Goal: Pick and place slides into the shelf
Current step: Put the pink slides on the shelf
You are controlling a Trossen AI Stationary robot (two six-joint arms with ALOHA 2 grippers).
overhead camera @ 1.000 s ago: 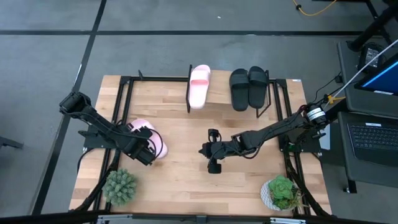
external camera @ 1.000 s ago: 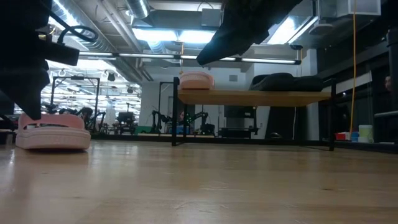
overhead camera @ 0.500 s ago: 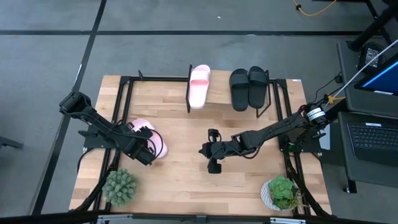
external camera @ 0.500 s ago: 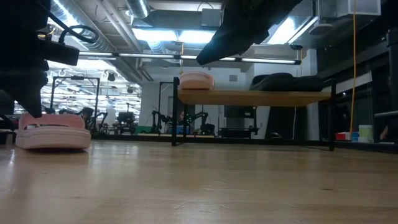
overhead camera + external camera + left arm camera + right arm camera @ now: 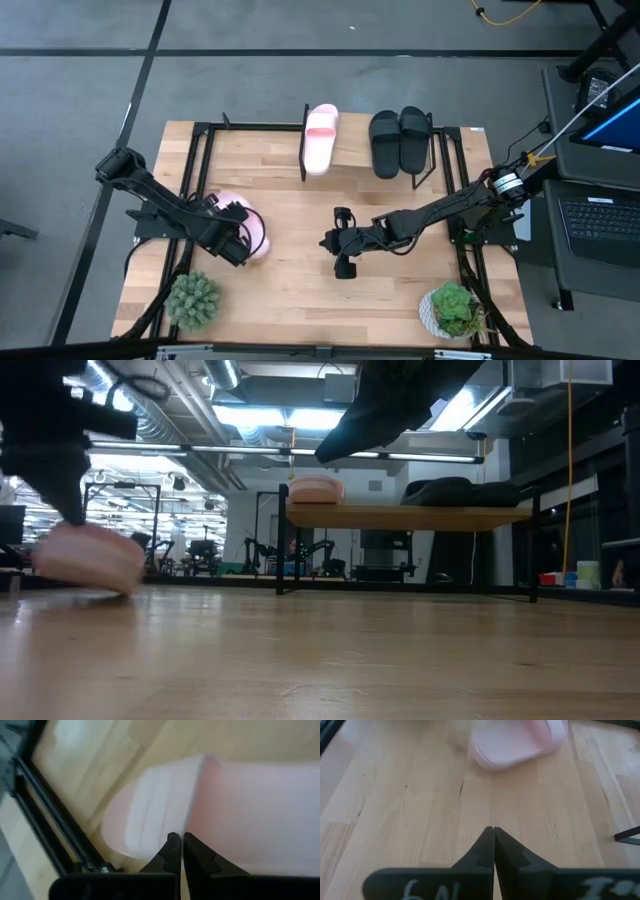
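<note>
I'm looking down on a light-wood counter (image 5: 300, 290) set on a grey floor, with a black frame along its sides. Nearest me, two plants stand at the front corners: a spiky one (image 5: 192, 299) on the left and a leafy one (image 5: 452, 308) on the right.

Further in, my left hand (image 5: 238, 242) sits on the left half of the counter, on the loose pink slide (image 5: 252, 230). In the left wrist view its fingers (image 5: 170, 851) are pinched almost together on the slide's edge (image 5: 150, 815), so I read it as gripping that slide. In the low view the slide (image 5: 88, 563) is blurred and tilted just above the counter, under the dark arm.

My right hand (image 5: 342, 240) waits near the middle of the counter, closed with nothing between its fingers (image 5: 488, 847); its wrist view shows bare wood ahead and the pink slide (image 5: 515, 740) beyond.

At the far edge stands the shelf (image 5: 350, 155). On its top board lie the other pink slide (image 5: 320, 137) toward the left end and two black slides (image 5: 400, 140) side by side toward the right end.
</note>
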